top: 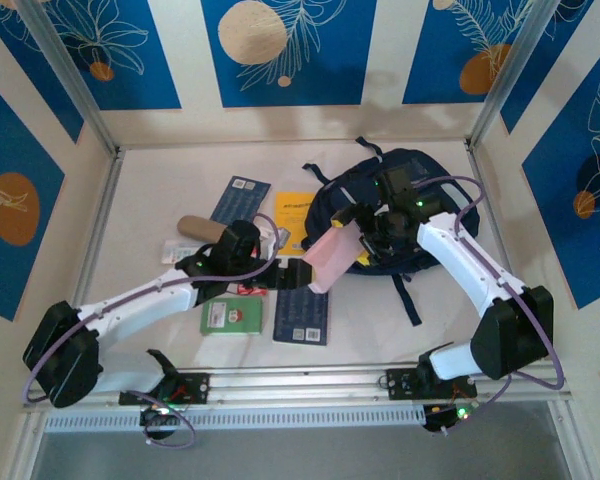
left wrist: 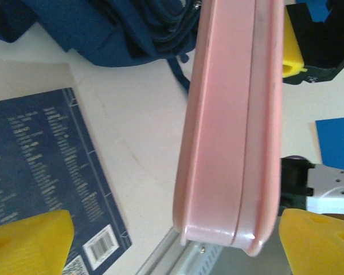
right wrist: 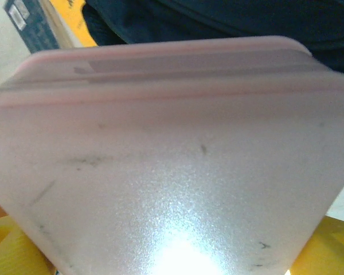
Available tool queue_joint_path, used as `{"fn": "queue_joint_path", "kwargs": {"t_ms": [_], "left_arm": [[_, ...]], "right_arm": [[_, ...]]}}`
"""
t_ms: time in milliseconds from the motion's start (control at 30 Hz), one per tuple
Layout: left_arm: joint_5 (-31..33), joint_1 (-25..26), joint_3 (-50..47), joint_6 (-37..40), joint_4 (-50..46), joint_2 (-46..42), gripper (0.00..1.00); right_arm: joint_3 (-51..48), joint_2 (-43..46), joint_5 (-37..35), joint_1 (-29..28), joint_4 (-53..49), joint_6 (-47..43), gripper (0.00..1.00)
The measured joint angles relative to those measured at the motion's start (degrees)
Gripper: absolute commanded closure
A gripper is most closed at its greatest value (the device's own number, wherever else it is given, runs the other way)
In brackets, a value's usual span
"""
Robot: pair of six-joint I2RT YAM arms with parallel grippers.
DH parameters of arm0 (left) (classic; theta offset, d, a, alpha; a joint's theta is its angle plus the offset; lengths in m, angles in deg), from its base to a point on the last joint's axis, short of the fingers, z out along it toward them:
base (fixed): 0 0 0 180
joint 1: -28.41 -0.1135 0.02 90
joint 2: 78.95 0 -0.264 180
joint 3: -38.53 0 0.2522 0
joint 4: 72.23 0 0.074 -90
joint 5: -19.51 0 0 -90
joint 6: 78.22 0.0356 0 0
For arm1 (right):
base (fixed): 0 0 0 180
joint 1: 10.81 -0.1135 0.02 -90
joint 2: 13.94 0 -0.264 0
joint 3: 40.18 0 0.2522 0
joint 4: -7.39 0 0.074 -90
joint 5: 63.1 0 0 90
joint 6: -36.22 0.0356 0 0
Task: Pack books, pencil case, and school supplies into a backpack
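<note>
Fingers of the left gripper stand spread apart beside the pink pencil case. The right gripper clamps it, over the backpack. Step: handing the case to the left gripper. Next, the left gripper likely closes on it and the right lets go.

Pink pencil case blurred, edges cropped, backpack opening seemingly hidden behind right arm

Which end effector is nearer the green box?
Left. The left end effector is just right of and beyond the green box; the right end effector is farther, at the backpack.
</note>
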Motion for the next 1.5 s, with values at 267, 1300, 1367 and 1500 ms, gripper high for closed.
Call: {"fn": "queue_joint_path", "kwargs": {"t_ms": [267, 1300, 1367, 1500], "left_arm": [[-1.29, 0.24, -0.28, -2.58, 8.04, 1.92, 0.37], [1.86, 0.04, -3.15, -1.44, 12.04, -0.59, 0.77], [1.9, -0.15, -3.41, -1.53, 11.32, -1.6, 0.77], [1.99, -0.61, -4.85, -1.49, 9.62, -4.98, 0.76]], "right_arm": [[-0.02, 0.0, 1.38, -0.07, 3.48, 6.71, 0.34], [-3.72, 1.16, 4.66, -1.38, 8.7, 12.66, 0.04], [-3.69, 1.27, 4.35, -1.16, 8.63, 11.13, 0.01], [-3.23, 1.46, 3.3, 0.35, 8.24, 6.71, 0.01]]}}
